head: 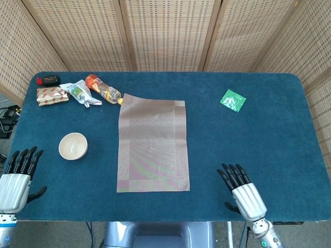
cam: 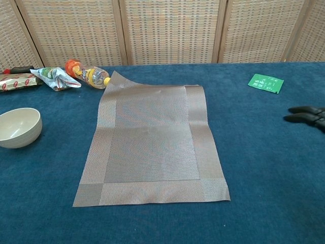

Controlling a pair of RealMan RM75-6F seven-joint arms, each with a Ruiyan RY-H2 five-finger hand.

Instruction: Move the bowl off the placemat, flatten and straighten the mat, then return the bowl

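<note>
A cream bowl (head: 73, 146) (cam: 18, 127) stands on the blue table to the left of the woven brown placemat (head: 152, 145) (cam: 152, 142). The mat lies nearly flat, with its far left corner lifted a little beside the bottle. My left hand (head: 16, 175) hovers at the near left edge, fingers spread and holding nothing, well short of the bowl. My right hand (head: 243, 192) is near the front edge, right of the mat, fingers apart and empty; only its fingertips (cam: 304, 114) show in the chest view.
At the far left lie a small bottle (head: 103, 90), a crumpled wrapper (head: 77, 92), a red-and-white packet (head: 51, 96) and a small black-and-red item (head: 49, 80). A green packet (head: 232, 99) lies at the far right.
</note>
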